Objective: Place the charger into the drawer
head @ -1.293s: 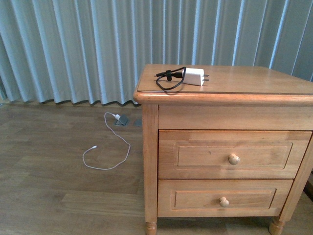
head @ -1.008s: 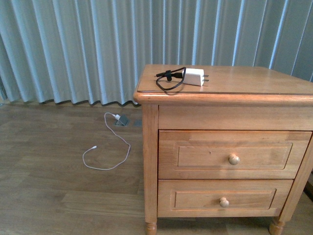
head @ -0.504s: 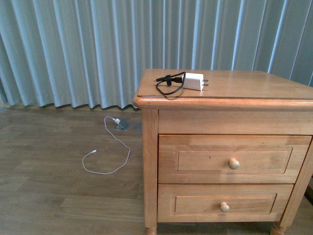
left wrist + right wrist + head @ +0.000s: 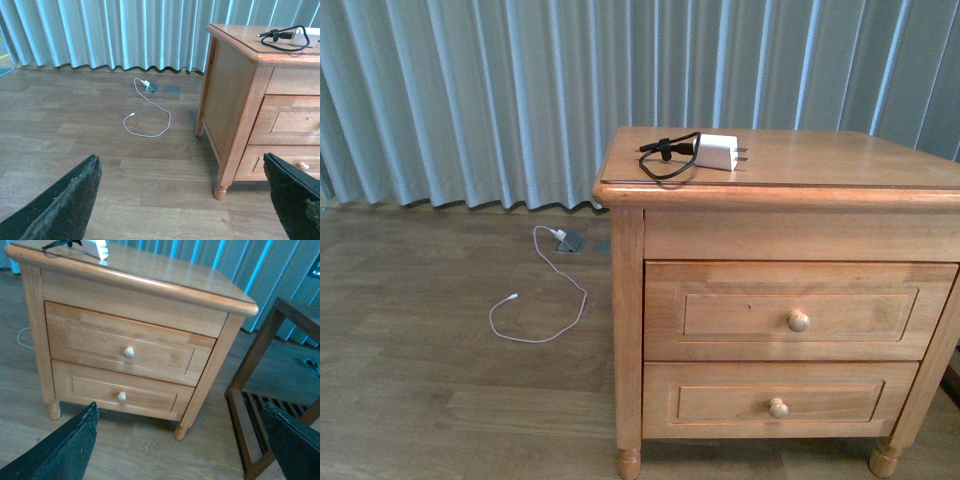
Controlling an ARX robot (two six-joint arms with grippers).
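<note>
The charger (image 4: pixel 718 153), a small white plug adapter with a coiled black cable, lies on top of the light-wood nightstand (image 4: pixel 628 330) near its front left corner. It also shows in the left wrist view as the charger (image 4: pixel 303 36) and in the right wrist view as the charger (image 4: pixel 98 248). Below it the drawer (image 4: pixel 740 312), the taller upper one with a round knob (image 4: pixel 799 321), is closed. My left gripper (image 4: pixel 180 200) hangs open over the floor left of the nightstand. My right gripper (image 4: pixel 180 440) hangs open in front of the drawer (image 4: pixel 100 340). Neither arm shows in the front view.
A thin white cable (image 4: pixel 535 300) loops on the wooden floor from a floor outlet (image 4: pixel 568 243) near the curtain (image 4: pixel 470 100). The shorter lower drawer (image 4: pixel 720 402) is closed. A dark wooden frame (image 4: pixel 260 405) stands right of the nightstand.
The front view has shifted slightly down and back up. The charger, the drawers and the floor cable have stayed where they were.
</note>
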